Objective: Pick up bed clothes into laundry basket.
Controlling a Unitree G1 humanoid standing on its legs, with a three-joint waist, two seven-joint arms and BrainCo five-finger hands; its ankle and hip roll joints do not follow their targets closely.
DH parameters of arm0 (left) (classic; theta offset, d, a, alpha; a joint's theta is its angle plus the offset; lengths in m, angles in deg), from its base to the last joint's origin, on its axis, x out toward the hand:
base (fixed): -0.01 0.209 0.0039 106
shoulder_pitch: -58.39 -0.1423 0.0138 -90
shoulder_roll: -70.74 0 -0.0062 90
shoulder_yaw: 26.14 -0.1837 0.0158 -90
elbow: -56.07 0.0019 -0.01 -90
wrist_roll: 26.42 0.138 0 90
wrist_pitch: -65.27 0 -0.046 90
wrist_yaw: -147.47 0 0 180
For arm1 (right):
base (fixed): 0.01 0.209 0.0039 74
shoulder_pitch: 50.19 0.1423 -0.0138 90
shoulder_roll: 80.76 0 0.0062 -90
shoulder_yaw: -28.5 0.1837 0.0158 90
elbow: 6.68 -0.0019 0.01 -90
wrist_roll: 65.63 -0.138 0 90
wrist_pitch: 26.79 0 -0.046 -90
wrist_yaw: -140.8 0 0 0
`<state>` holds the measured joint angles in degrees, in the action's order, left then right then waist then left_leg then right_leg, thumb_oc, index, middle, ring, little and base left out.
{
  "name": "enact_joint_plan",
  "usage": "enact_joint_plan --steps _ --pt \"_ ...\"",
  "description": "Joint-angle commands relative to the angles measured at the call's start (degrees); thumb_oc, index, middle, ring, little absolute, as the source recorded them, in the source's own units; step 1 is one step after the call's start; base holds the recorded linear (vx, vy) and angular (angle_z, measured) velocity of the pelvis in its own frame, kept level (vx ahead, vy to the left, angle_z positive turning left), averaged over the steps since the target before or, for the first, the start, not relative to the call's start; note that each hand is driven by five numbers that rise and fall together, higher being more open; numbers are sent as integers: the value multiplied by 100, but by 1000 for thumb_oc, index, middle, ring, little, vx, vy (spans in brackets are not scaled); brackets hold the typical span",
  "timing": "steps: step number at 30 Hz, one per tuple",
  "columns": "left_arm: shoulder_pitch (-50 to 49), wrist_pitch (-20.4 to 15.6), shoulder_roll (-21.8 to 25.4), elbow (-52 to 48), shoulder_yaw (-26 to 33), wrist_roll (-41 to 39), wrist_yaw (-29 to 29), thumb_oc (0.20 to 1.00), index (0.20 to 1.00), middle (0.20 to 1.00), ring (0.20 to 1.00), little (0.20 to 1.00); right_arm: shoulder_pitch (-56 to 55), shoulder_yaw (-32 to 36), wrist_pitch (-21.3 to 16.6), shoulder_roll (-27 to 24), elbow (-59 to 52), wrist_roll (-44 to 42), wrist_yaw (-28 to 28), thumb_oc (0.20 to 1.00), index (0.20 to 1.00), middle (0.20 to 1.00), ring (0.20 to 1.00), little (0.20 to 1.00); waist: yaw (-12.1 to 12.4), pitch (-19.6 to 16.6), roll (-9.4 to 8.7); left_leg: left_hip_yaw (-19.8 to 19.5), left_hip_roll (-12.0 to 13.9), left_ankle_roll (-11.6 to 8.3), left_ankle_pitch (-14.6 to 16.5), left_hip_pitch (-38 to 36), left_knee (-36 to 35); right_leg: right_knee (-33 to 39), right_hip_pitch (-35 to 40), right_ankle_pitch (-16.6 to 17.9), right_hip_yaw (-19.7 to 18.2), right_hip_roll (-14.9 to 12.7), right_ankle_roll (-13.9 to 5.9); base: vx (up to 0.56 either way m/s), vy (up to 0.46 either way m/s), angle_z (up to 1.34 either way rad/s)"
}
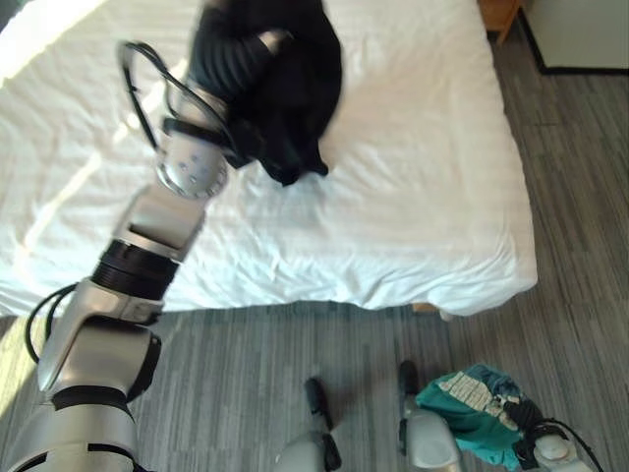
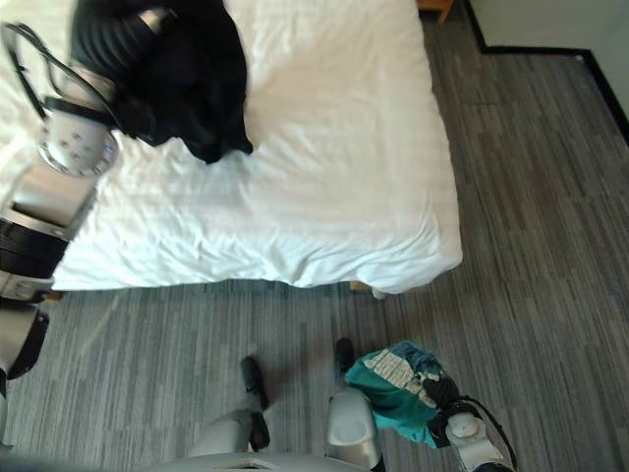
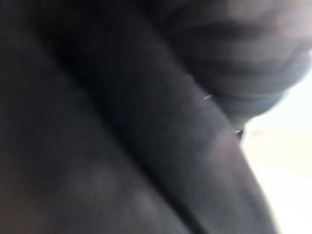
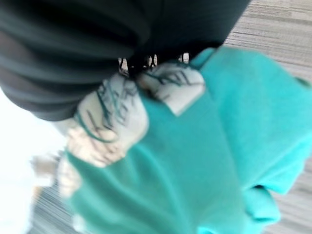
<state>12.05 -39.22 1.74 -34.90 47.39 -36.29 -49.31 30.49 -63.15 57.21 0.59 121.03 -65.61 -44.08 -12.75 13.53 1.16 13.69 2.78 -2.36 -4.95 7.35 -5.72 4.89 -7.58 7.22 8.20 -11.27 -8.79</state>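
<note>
L hand (image 1: 236, 54) buried in black garment (image 1: 295, 98) above bed (image 1: 423, 197), grip can't be told; R hand (image 2: 447, 398) clutches teal garment (image 2: 398, 388) low near floor — either may slip, no basket seen.

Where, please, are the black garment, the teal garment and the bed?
black garment (image 1: 295, 108), left eye view, on its bunched middle.
teal garment (image 2: 393, 393), right eye view, on its teal fabric by the white print.
bed (image 1: 413, 177), left eye view, on bare white sheet.
</note>
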Motion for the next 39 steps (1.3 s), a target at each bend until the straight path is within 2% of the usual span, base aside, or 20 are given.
enact_joint_plan --steps 1,4,7,9,10,11,16,18,20,21,22,23,25,26,27,29,32,34,38,39 --pt "-444 -91 -525 103 145 267 527 200 200 200 200 200 -426 388 -202 -317 -697 96 -173 200 200 200 200 200 -140 -134 -73 295 291 -294 325 -651 72 -841 -94 -27 -8 -464 -525 -142 141 -56" --pt "-1451 115 -1192 -43 48 -32 931 200 200 200 200 200 -146 463 -153 -159 -1617 573 -610 200 200 200 200 200 256 -204 -43 864 405 -178 246 -808 144 -1651 239 -389 1226 -578 -332 -148 83 -86" --pt "-1962 315 -1433 125 -63 102 987 200 200 200 200 200 187 440 -208 -95 -2246 851 -771 200 200 200 200 200 540 -408 -37 1514 435 -81 286 -973 171 -2004 784 -547 2274 -828 -339 -170 87 -153" --pt "-2494 372 -1401 32 6 221 1018 200 200 200 200 200 319 314 -254 -192 -2542 1082 -807 200 200 200 200 200 859 -538 -84 2022 468 -19 280 -1024 210 -1953 1188 -318 3006 -1130 -373 -140 -24 -169" --pt "-2547 381 -1399 -3 25 235 1016 200 200 200 200 200 302 293 -239 -192 -2561 1099 -807 200 200 200 200 200 870 -543 -92 2061 457 -17 291 -1054 214 -1912 1209 -287 2981 -1131 -386 -158 -241 -197" --pt "-2975 497 -1442 256 -114 294 1019 200 200 200 200 200 604 4 -101 -312 -2393 1339 -883 200 200 200 200 200 1085 -683 -145 2364 528 -27 240 -1075 274 -1558 1403 -40 3125 -1293 -454 -160 -272 -217" --pt "-3312 538 -1608 718 -192 257 1124 200 200 200 200 200 978 -390 -133 -353 -2509 1392 -814 200 200 200 200 200 1157 -780 63 2765 1075 -423 -374 -894 430 -602 1455 -450 2723 -646 -339 -122 -226 -151" --pt "-3355 524 -1714 785 -116 204 1076 200 200 200 200 200 989 -479 -226 -392 -2709 1192 -764 200 200 200 200 200 1103 -754 243 2857 1396 -655 -651 -851 420 -201 1418 -569 2556 -258 -208 -111 -261 -159" --pt "-3349 475 -1694 746 57 121 985 200 200 200 200 200 973 -181 -324 -655 -3165 897 -695 200 200 200 200 200 1056 -648 239 2707 1517 -759 -685 -790 591 -85 1394 -642 2454 -97 -158 -31 -229 -96" --pt "-3249 423 -1732 743 120 28 911 200 200 200 200 200 758 -236 -362 -845 -3414 924 -540 200 200 200 200 200 1126 -480 192 2168 1390 -795 -593 -646 865 -81 1374 -730 2211 1 -87 3 -162 -69" --pt "-3246 421 -1734 747 118 28 912 200 200 200 200 200 754 -232 -360 -847 -3419 924 -538 200 200 200 200 200 1130 -479 195 2168 1397 -796 -585 -641 879 -81 1373 -730 2209 4 -86 -79 -248 -123" --pt "-3301 369 -1756 679 198 47 796 200 200 200 200 200 877 -452 -452 -910 -3455 959 -433 200 200 200 200 200 1500 -260 11 734 896 -579 -133 -245 1048 -157 1236 -724 1907 41 47 -29 -243 -143" --pt "-3359 221 -1860 560 173 -185 850 200 200 200 200 200 1037 -755 -500 -858 -3313 1096 -355 200 200 200 200 200 1730 -173 -99 -578 505 -522 213 -200 990 -218 1172 -874 1306 291 136 190 -309 -226" --pt "-3342 203 -1874 484 149 -277 864 200 200 200 200 200 1100 -822 -531 -877 -3246 1064 -333 200 200 200 200 200 1744 -154 -110 -835 389 -499 255 -202 969 -196 1157 -884 1111 388 156 202 -166 -214" --pt "-3337 204 -1873 483 153 -279 865 200 200 200 200 200 1109 -823 -534 -877 -3241 1063 -334 200 200 200 200 200 1744 -155 -112 -831 384 -491 227 -185 962 -195 1137 -862 1109 384 157 129 -112 -160" --pt "-3360 162 -1857 214 149 -377 913 200 200 200 200 200 1180 -891 -546 -933 -3256 1031 -293 200 200 200 200 200 1829 -118 -128 -1227 71 -421 172 3 864 -107 1152 -890 823 548 195 164 -130 -140" --pt "-3388 116 -1896 -73 153 -526 861 200 200 200 200 200 1351 -1008 -561 -931 -3378 1007 -310 200 200 200 200 200 2019 24 -111 -1383 -283 -483 -301 644 786 4 1404 -1073 363 867 287 273 -121 -122" --pt "-3404 103 -1885 -247 177 -579 793 200 200 200 200 200 1476 -1061 -575 -972 -3524 994 -298 200 200 200 200 200 2187 81 -107 -1296 -277 -541 -507 848 652 8 1583 -1251 23 1009 354 310 -48 -142" --pt "-3255 208 -1865 -190 134 -307 650 200 200 200 200 200 1602 -1040 -572 -962 -3561 957 -338 200 200 200 200 200 2400 -49 -239 -1089 -137 -315 -479 813 686 -104 2132 -1651 -408 1050 341 475 31 -115" --pt "-3168 297 -1826 -64 70 -93 588 200 200 200 200 200 1540 -973 -567 -899 -3534 993 -370 200 200 200 200 200 2358 -132 -492 -944 -163 -135 -277 648 785 -527 2171 -1694 -368 912 242 527 39 -40"
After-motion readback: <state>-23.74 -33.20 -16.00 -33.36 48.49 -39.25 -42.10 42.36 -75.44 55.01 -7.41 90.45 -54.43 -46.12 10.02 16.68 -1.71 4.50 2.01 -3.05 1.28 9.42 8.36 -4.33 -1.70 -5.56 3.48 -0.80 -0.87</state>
